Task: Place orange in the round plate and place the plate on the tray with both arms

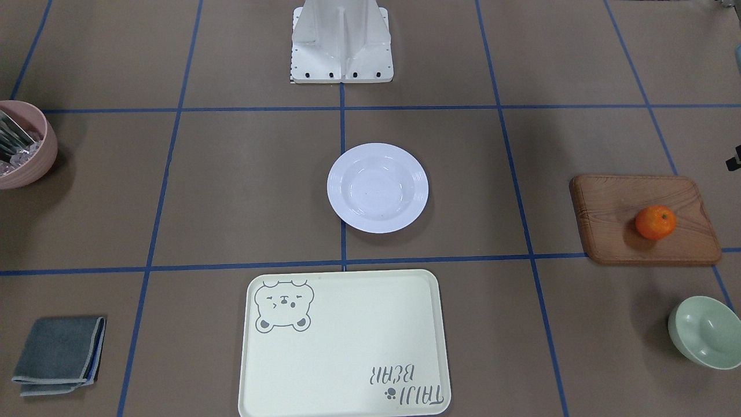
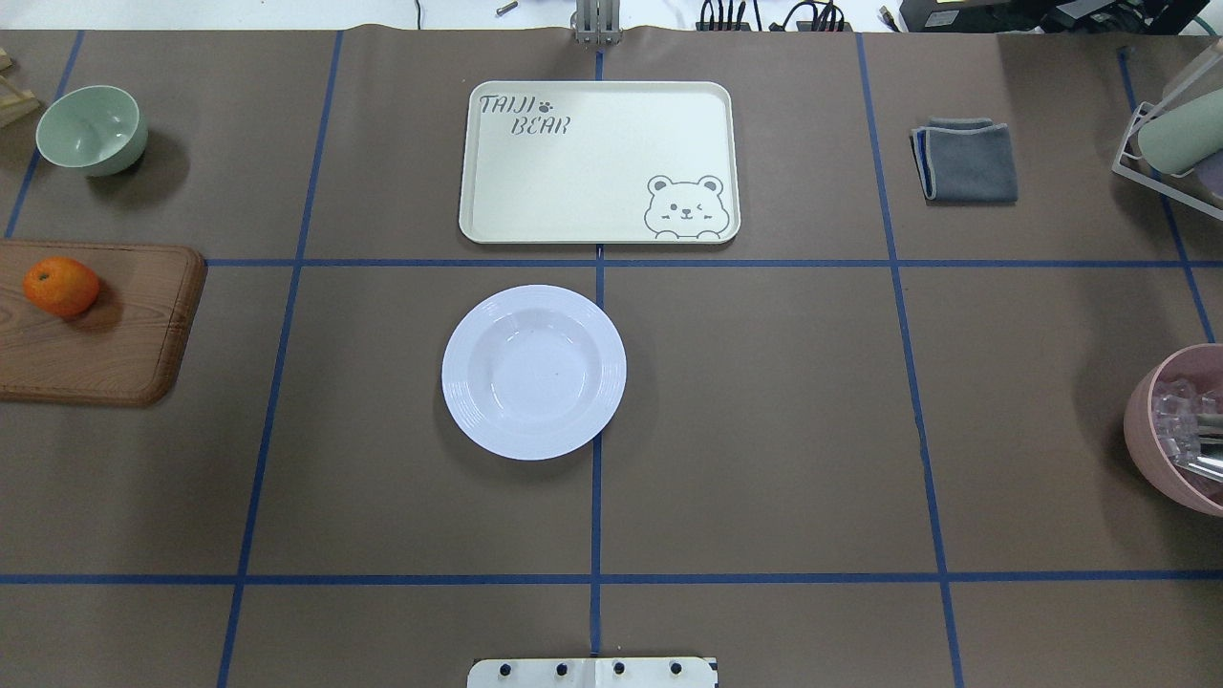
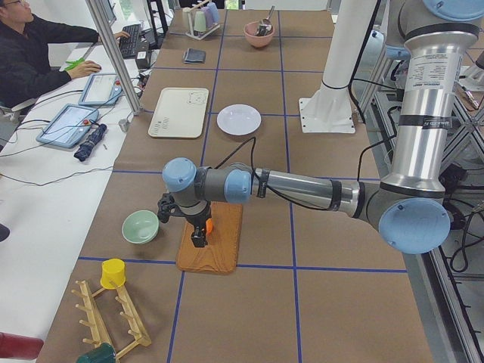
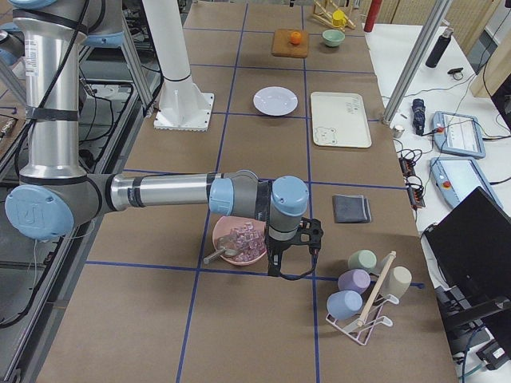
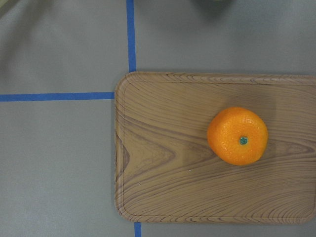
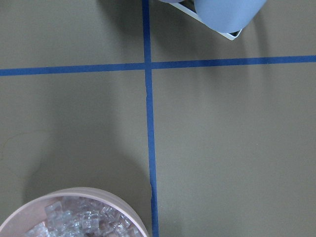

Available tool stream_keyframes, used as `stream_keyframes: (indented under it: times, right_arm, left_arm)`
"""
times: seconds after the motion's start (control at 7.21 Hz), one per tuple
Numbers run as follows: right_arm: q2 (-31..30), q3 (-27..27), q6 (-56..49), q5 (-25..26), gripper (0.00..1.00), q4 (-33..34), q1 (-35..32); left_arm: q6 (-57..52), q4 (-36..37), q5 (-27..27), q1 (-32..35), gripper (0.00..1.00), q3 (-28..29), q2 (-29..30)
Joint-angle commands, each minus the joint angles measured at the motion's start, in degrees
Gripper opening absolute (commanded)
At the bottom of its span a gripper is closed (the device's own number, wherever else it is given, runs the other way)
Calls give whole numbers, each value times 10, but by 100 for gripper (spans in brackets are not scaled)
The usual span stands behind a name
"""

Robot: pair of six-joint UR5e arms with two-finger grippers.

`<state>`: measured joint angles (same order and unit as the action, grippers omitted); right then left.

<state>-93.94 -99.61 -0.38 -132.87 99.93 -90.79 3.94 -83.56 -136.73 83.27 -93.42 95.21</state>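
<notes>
The orange (image 1: 655,222) (image 2: 61,286) (image 5: 237,136) lies on a brown wooden board (image 1: 608,214), stem dot up. The white round plate (image 1: 377,187) (image 2: 533,372) sits empty at the table's centre. Beyond it, the cream tray (image 1: 344,344) (image 2: 599,162) with the bear drawing is empty too. My left gripper (image 3: 198,233) hangs just above the board, over the orange (image 3: 209,225); it is open. My right gripper (image 4: 291,267) hovers beside the pink bowl (image 4: 239,239), far from the plate; it is open too.
A pale green bowl (image 1: 703,331) stands near the board. The pink bowl (image 2: 1180,430) holds clear pieces. A folded grey cloth (image 2: 965,160) lies right of the tray. A cup rack (image 4: 363,295) stands near the right gripper. A person (image 3: 30,53) sits at a side desk.
</notes>
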Motion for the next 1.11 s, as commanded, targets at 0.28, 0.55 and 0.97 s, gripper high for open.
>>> stream_keyframes:
  times: [0.28,0.55,0.97]
  right_arm:
    - [0,-10,0,1,100,0,-1]
    - [3,-15,0,0,100,0,-1]
    - [19,-30,6,15,100,3,0]
  left_arm:
    - [65,2,6,-61,98,9,81]
    - [193,-104,59,-108,98,45,82]
    - [200,-202,63,-112,98,125,82]
